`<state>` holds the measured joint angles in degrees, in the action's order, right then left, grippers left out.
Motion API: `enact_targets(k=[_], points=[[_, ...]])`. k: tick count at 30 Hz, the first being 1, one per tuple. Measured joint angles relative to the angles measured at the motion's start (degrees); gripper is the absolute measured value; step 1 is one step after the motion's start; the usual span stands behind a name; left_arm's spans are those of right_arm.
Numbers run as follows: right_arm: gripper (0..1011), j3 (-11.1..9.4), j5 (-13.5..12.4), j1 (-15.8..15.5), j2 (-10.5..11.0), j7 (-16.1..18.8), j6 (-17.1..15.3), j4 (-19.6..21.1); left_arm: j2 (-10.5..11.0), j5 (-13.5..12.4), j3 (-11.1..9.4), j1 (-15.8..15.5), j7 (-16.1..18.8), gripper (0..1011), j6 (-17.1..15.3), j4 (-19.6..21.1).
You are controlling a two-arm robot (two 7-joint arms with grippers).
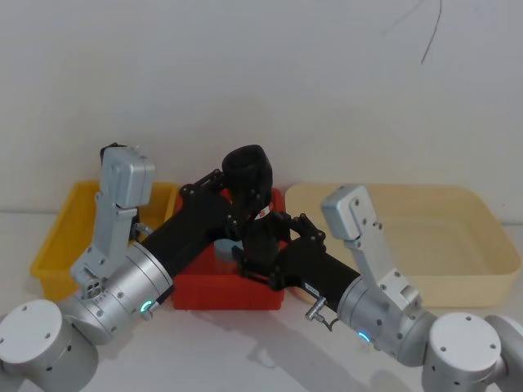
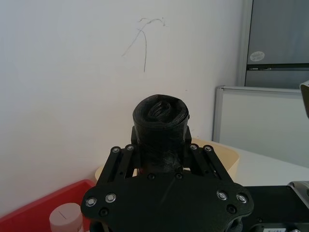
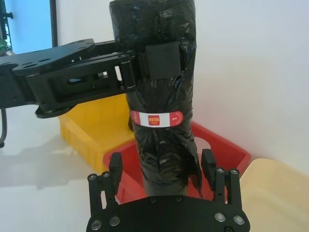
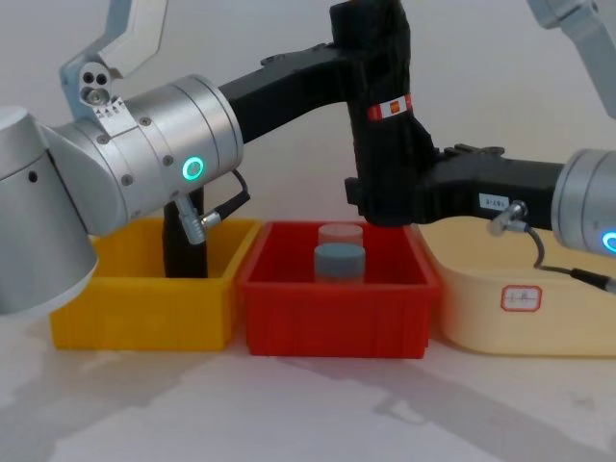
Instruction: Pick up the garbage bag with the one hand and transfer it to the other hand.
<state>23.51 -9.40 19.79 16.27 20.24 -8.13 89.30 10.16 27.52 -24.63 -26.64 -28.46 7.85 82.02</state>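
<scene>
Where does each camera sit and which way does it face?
Head: high, looking down at the red bin; left gripper and right gripper meet above it.
Chest: low, looking across; arms enter from both sides.
Left wrist: behind its gripper, facing the wall.
Right wrist: behind its open fingers, facing the left gripper.
Shared: all show the garbage bag.

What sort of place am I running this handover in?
Probably an indoor robot test bench: a white table against a bare white wall, a yellow bin, a red bin and a beige tub in a row, and a grey cabinet nearby.
</scene>
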Motion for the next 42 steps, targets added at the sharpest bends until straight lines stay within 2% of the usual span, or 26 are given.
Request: enact_targets(k=[16,32,36,41,42], points=[[999,-0.54,0.0,2.07,-2.31,-0.91,1.11,-3.47,0.0,0.0,0.0,0.0,0.0,423,0.0,0.0],[994,-0.9,-3.14,3.19,-3.83,-0.16,-2.18,-4.6,0.0,0.0,0.0,0.0,0.0,423,0.0,0.0],[928,-0.78,-3.96,3.32,-3.81,0.63,-2.79,-4.58,0.0,0.0,0.0,0.0,0.0,423,0.0,0.0],[778,-0.48,-4.33,3.4,-3.52,1.13,-3.04,-4.32,0.0,0.0,0.0,0.0,0.0,423,0.0,0.0],[721,-0.33,-4.34,3.44,-3.36,1.23,-3.11,-4.22,0.0,0.0,0.0,0.0,0.0,423,0.0,0.0]])
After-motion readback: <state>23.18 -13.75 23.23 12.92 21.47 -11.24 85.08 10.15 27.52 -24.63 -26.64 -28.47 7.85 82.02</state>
